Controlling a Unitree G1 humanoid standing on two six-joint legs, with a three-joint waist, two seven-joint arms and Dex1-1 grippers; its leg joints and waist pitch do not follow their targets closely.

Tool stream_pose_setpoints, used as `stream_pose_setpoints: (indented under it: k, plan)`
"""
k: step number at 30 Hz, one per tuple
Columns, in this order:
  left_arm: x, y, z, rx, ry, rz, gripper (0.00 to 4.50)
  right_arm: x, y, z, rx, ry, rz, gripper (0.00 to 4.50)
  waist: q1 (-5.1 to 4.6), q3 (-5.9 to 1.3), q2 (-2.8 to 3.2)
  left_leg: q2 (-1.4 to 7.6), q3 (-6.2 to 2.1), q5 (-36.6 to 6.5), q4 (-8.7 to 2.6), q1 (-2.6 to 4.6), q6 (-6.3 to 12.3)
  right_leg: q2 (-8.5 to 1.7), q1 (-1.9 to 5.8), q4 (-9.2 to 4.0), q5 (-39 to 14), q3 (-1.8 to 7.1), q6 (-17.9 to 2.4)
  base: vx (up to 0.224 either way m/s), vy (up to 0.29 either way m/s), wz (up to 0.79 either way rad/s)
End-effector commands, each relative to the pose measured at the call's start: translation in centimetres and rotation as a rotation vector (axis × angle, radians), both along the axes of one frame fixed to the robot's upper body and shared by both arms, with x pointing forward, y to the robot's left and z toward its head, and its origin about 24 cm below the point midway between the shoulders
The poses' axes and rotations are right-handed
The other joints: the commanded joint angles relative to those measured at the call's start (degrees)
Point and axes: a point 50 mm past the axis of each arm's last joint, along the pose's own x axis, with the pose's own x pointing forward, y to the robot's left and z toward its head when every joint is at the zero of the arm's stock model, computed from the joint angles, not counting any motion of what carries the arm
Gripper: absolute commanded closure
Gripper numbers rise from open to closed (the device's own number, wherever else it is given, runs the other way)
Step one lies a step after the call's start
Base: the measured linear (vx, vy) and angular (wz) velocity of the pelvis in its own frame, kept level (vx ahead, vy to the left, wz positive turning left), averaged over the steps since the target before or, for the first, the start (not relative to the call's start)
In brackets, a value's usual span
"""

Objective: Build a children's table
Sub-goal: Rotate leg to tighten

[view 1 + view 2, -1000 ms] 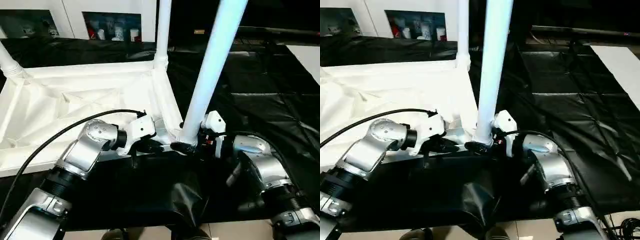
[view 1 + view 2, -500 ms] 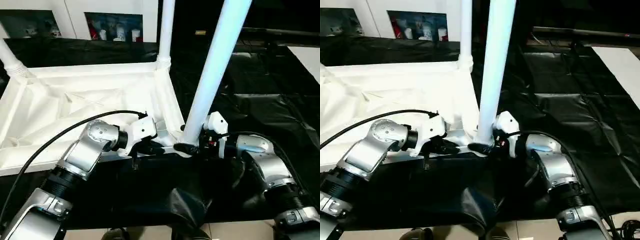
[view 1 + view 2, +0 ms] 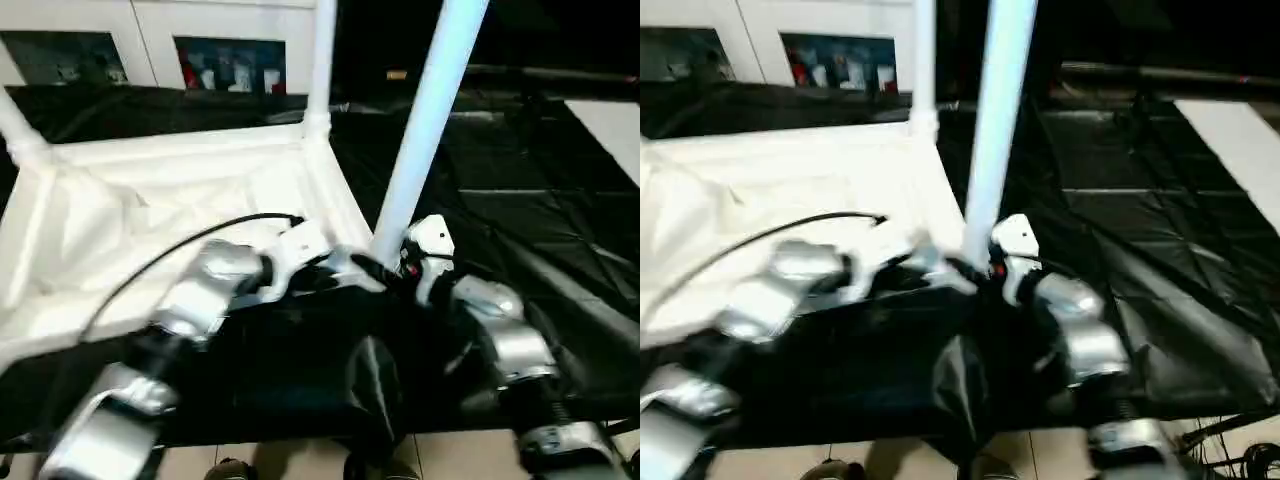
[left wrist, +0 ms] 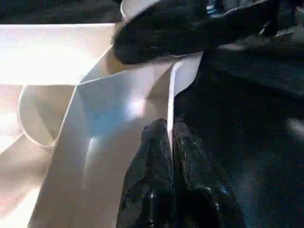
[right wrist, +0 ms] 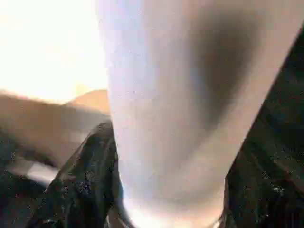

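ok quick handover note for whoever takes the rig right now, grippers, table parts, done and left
Left gripper: shut, pinching the tabletop rim near the front right corner.
Right gripper: around the base of the near leg, which stands tilted at that corner.
Done: legs standing in the far right corner and far left corner of the upturned tabletop.
Left: seat the near leg straight; the fourth corner can't be judged.

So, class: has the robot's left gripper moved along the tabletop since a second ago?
No. The left gripper still pinches the same spot on the tabletop's near edge, near the corner where the leaning leg stands.
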Motion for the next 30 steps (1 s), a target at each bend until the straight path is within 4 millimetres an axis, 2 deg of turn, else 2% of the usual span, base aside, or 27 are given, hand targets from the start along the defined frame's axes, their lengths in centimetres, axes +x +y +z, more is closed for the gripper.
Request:
stream_pose_setpoints:
  k: [1, 2, 3, 6, 7, 10, 11, 12, 13, 14, 17, 18, 20, 21, 22, 23, 24, 25, 26, 27, 28, 29, 30]
  plan:
    - [0.8, 0.9, -1.7, 0.059, 0.007, 0.207, 4.5, -0.6, 0.5, -2.6, -0.036, 0.129, -0.135, 1.84, -0.75, -2.95, -0.02, 2.59, -2.2, -20.1, -4.99, 1.06, -0.5, -4.2, 0.82, -5.76, -35.0, 1.77, -5.1, 0.0, 0.0, 0.0]
    - [1.1, 0.7, -1.6, 0.058, -0.006, 0.235, 4.5, -0.4, 0.8, -2.7, -0.035, 0.132, -0.176, 1.84, -0.87, -2.99, 0.07, 2.59, -2.29, -20.4, -5.18, 0.98, -0.42, -4.08, 0.97, -5.79, -33.3, 1.66, -5.1, 0.0, 0.0, 0.0]
    - [1.3, 0.5, -1.6, 0.061, -0.011, 0.242, 4.5, -0.3, 1.0, -2.6, -0.041, 0.122, -0.192, 1.84, -0.94, -3.0, -0.02, 2.47, -2.14, -21.3, -5.05, 1.13, -0.28, -4.02, 0.63, -5.89, -32.6, 1.76, -5.2, 0.0, 0.0, 0.0]
    - [1.5, 0.4, -1.6, 0.072, -0.02, 0.244, 4.5, 0.0, 1.2, -2.2, -0.054, 0.095, -0.21, 1.84, -1.1, -3.13, -0.05, 2.39, -2.16, -20.9, -5.09, 0.76, 0.66, -4.23, 0.92, -5.76, -30.6, 1.96, -5.6, 0.0, 0.0, 0.0]
    - [1.4, 0.2, -1.6, 0.081, -0.016, 0.211, 4.5, 0.1, 1.6, -1.9, -0.031, 0.079, -0.159, 1.84, -1.04, -3.21, 0.16, 2.45, -2.09, -20.2, -5.13, 0.64, 1.18, -4.25, 0.97, -5.72, -29.1, 2.03, -5.9, 0.0, 0.0, 0.0]
    - [1.3, 0.1, -1.7, 0.088, -0.007, 0.182, 4.5, 0.1, 2.0, -1.4, -0.008, 0.048, -0.102, 1.84, -0.93, -3.21, 0.09, 2.62, -1.84, -19.1, -5.16, 0.37, 1.95, -4.22, 1.19, -5.37, -24.9, 2.21, -7.7, 0.0, 0.0, 0.0]
    - [1.2, 0.1, -1.8, 0.091, -0.003, 0.173, 4.5, 0.0, 2.1, -1.2, 0.0, 0.032, -0.082, 1.49, -0.91, -3.21, 0.07, 2.57, -1.76, -18.9, -5.1, 0.39, 2.08, -4.22, 1.17, -5.33, -24.4, 2.23, -8.0, 0.0, 0.0, 0.0]
    - [1.1, 0.2, -1.8, 0.094, 0.003, 0.157, 4.5, -0.1, 2.3, -0.6, 0.03, -0.003, -0.032, 1.49, -0.84, -3.09, 0.08, 2.57, -1.74, -18.7, -5.13, 0.33, 2.33, -4.32, 1.22, -5.33, -24.2, 2.28, -8.3, 0.0, 0.0, 0.0]
    - [1.0, 0.3, -1.8, 0.096, 0.011, 0.137, 4.5, -0.2, 2.3, 0.2, 0.046, -0.051, 0.008, 1.14, -0.74, -3.12, 0.0, 2.6, -1.68, -18.6, -5.05, 0.32, 2.69, -4.36, 1.33, -5.37, -24.2, 2.3, -8.4, 0.0, 0.0, 0.0]
    - [1.0, 0.4, -1.8, 0.097, 0.012, 0.132, 4.5, -0.2, 2.3, 0.4, 0.05, -0.063, 0.017, 1.11, -0.55, -3.19, 0.0, 2.67, -1.55, -17.7, -4.96, 0.32, 3.11, -4.38, 1.34, -5.3, -23.3, 2.41, -8.5, 0.0, 0.0, 0.0]
    - [0.8, 0.8, -1.7, 0.099, 0.014, 0.081, 4.5, 0.0, 1.5, 1.6, 0.066, -0.102, 0.076, 0.86, -0.73, -3.09, -0.09, 2.63, -1.79, -16.6, -5.16, -0.48, 3.7, -4.34, 1.86, -4.89, -22.3, 2.3, -9.0, 0.0, 0.0, 0.0]
    - [0.6, 1.1, -1.6, 0.101, 0.021, 0.062, 4.5, 0.0, 0.9, 2.1, 0.077, -0.106, 0.118, 0.86, -1.01, -3.2, -0.18, 2.62, -1.95, -15.6, -5.16, -0.88, 3.69, -4.47, 2.27, -4.67, -22.1, 2.2, -8.8, 0.0, 0.0, 0.0]
    - [0.2, 1.6, -1.4, 0.092, 0.032, -0.011, 4.5, 0.0, 0.0, 2.7, 0.068, -0.091, 0.224, 0.74, -1.06, -3.2, 0.01, 2.71, -1.73, -14.5, -4.91, -0.58, 4.58, -4.33, 2.0, -4.79, -21.3, 2.28, -9.4, 0.0, 0.0, 0.0]
    - [0.0, 1.8, -1.3, 0.09, 0.023, -0.053, 4.5, -0.1, -0.5, 2.7, 0.002, -0.088, 0.28, 0.66, -1.09, -3.19, -0.03, 2.73, -1.69, -14.0, -4.87, -0.64, 4.77, -4.29, 2.1, -4.73, -20.7, 2.31, -9.8, 0.0, 0.0, 0.0]
    - [-0.1, 1.9, -1.2, 0.09, 0.023, -0.056, 4.5, -0.2, -0.6, 2.7, -0.004, -0.088, 0.285, 0.59, -1.11, -3.42, -0.11, 2.74, -1.5, -12.1, -4.64, -0.8, 5.19, -4.27, 2.26, -4.4, -17.8, 2.33, -10.8, 0.0, 0.0, 0.0]
    - [-0.5, 2.0, -1.0, 0.081, 0.018, -0.126, 4.5, -0.3, -1.4, 2.5, -0.101, -0.086, 0.35, 0.59, -1.07, -3.46, -0.02, 2.75, -1.34, -11.5, -4.53, -0.57, 5.4, -4.23, 2.07, -4.37, -16.5, 2.38, -11.3, 0.0, 0.0, 0.0]
    - [-0.9, 2.3, -1.0, 0.077, 0.037, -0.164, 4.5, -0.6, -1.8, 2.4, -0.139, -0.083, 0.4, 0.59, -1.04, -3.65, -0.21, 2.67, -1.17, -9.1, -4.27, -0.74, 6.28, -4.24, 2.44, -3.9, -12.9, 2.31, -12.9, 0.054, -0.027, 0.04]
    - [-1.1, 2.4, -0.9, 0.076, 0.042, -0.196, 4.5, -0.8, -2.0, 2.4, -0.146, -0.078, 0.431, 0.59, -0.85, -3.78, -0.11, 2.65, -1.1, -8.1, -4.15, -0.66, 6.6, -4.25, 2.43, -3.72, -11.4, 2.31, -13.4, 0.059, -0.031, 0.04]
    - [-1.7, 2.6, -0.7, 0.065, 0.045, -0.265, 4.5, -1.1, -2.4, 2.5, -0.153, -0.069, 0.481, 0.59, -0.81, -3.92, -0.32, 2.65, -0.85, -6.5, -3.95, -0.55, 7.56, -4.03, 2.5, -3.31, -7.7, 2.36, -14.5, 0.059, -0.031, 0.04]
    - [-2.2, 2.7, -0.6, 0.047, 0.063, -0.316, 4.5, -1.3, -2.6, 2.6, -0.151, -0.064, 0.513, 0.59, -0.73, -3.98, -0.33, 2.62, -0.92, -5.3, -3.9, -0.72, 8.17, -4.02, 2.73, -3.02, -5.7, 2.33, -15.0, 0.058, -0.03, 0.03]
    - [-2.6, 2.8, -0.4, 0.035, 0.08, -0.348, 4.5, -1.6, -2.7, 2.7, -0.147, -0.056, 0.54, 0.59, -0.41, -4.36, -0.12, 2.69, -0.84, -1.9, -3.7, -0.74, 9.44, -4.04, 3.03, -2.17, 0.0, 2.37, -16.1, 0.053, -0.026, 0.01]
    - [-2.8, 2.9, -0.3, 0.028, 0.091, -0.366, 4.5, -1.7, -2.8, 2.7, -0.146, -0.051, 0.565, 0.59, -0.45, -4.52, -0.3, 2.57, -0.7, 1.2, -3.41, -0.82, 10.78, -3.71, 3.01, -1.45, 6.2, 2.3, -17.6, 0.053, -0.026, 0.01]
    - [-2.9, 2.9, -0.2, 0.025, 0.094, -0.374, 4.5, -1.9, -2.9, 2.7, -0.147, -0.048, 0.582, 0.59, -0.31, -4.53, -0.2, 2.62, -0.61, 1.9, -3.3, -0.74, 11.45, -3.66, 2.95, -1.2, 8.4, 2.25, -18.2, 0.0, 0.0, 0.0]
